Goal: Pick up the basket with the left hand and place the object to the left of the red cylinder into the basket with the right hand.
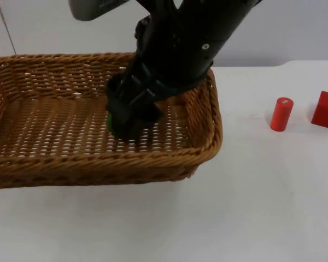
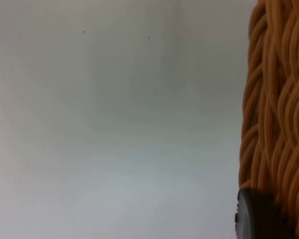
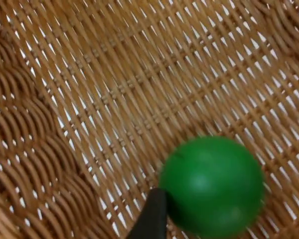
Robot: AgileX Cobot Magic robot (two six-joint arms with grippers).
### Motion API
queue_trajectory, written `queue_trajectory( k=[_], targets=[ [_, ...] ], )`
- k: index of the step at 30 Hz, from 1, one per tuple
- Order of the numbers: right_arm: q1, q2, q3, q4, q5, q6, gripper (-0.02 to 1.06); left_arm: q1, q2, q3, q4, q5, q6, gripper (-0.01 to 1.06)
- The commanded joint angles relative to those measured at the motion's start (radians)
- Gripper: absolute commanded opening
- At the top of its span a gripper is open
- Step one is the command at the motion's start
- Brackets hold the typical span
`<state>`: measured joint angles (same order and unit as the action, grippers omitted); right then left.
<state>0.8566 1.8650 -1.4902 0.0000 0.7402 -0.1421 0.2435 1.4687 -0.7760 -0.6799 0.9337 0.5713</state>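
The brown wicker basket (image 1: 208, 136) takes up the left of the top view, raised off the table. Its woven rim (image 2: 276, 109) lies against my left gripper's black fingertip (image 2: 254, 214), which grips it. My right gripper (image 1: 123, 123) reaches down into the basket from above, letting go of a green ball (image 1: 110, 122). In the right wrist view the green ball (image 3: 212, 186) rests against the black fingertip (image 3: 150, 216), just above the basket's woven floor (image 3: 114, 99). The red cylinder (image 1: 281, 113) stands upright on the table to the right of the basket.
A red block (image 1: 325, 109) sits at the right edge, beside the cylinder. White table top (image 1: 235, 218) spreads in front of and to the right of the basket. The grey partition wall (image 1: 284, 33) closes the back.
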Motion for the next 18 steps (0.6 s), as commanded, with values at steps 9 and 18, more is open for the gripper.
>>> queue_trajectory(
  k=[9, 18],
  targets=[
    [0.005, -0.203, -0.002, -0.073, -0.014, 0.069, 0.77, 0.002, -0.01, 0.002, -0.027, 0.021, -0.001, 0.0],
    [0.005, -0.517, 0.105, -0.185, 0.049, 0.192, 0.77, 0.002, -0.01, 0.002, -0.02, 0.021, -0.001, 0.0]
  ],
)
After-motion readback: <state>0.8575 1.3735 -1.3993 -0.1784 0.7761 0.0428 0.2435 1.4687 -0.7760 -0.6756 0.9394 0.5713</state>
